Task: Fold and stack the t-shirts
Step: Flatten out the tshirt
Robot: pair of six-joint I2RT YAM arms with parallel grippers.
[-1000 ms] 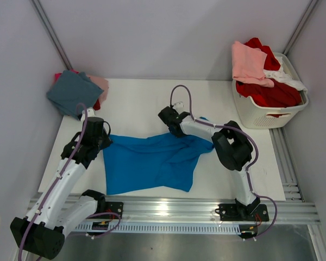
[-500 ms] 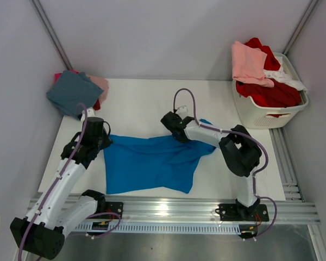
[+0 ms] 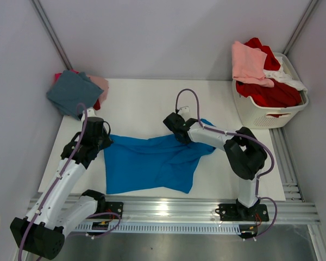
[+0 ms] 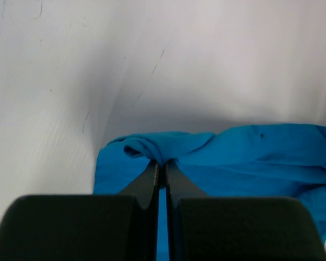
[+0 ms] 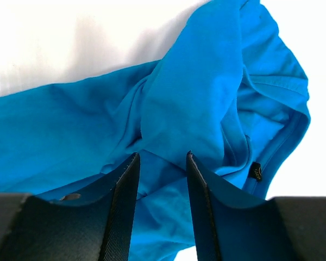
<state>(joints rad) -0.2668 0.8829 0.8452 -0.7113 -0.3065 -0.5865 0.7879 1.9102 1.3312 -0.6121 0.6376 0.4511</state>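
The blue t-shirt (image 3: 152,163) lies spread but rumpled; the left gripper (image 4: 161,163) pinches its bunched edge, the right gripper (image 5: 162,155) has its jaws partly apart.

We get bright, even light from above — shadows on the table (image 3: 141,103) are soft, glare streaks the metal rail (image 3: 168,209). The right wrist view blows white; the left is dimmer, its near foreground blurred.

I see a plain bright blue t-shirt (image 3: 152,163) on the white table (image 3: 136,103). Far left, a dusty teal tee (image 3: 73,93). Far right, the white slatted basket (image 3: 266,115) holds a pale pink tee (image 3: 247,62) and red tees (image 3: 271,95).
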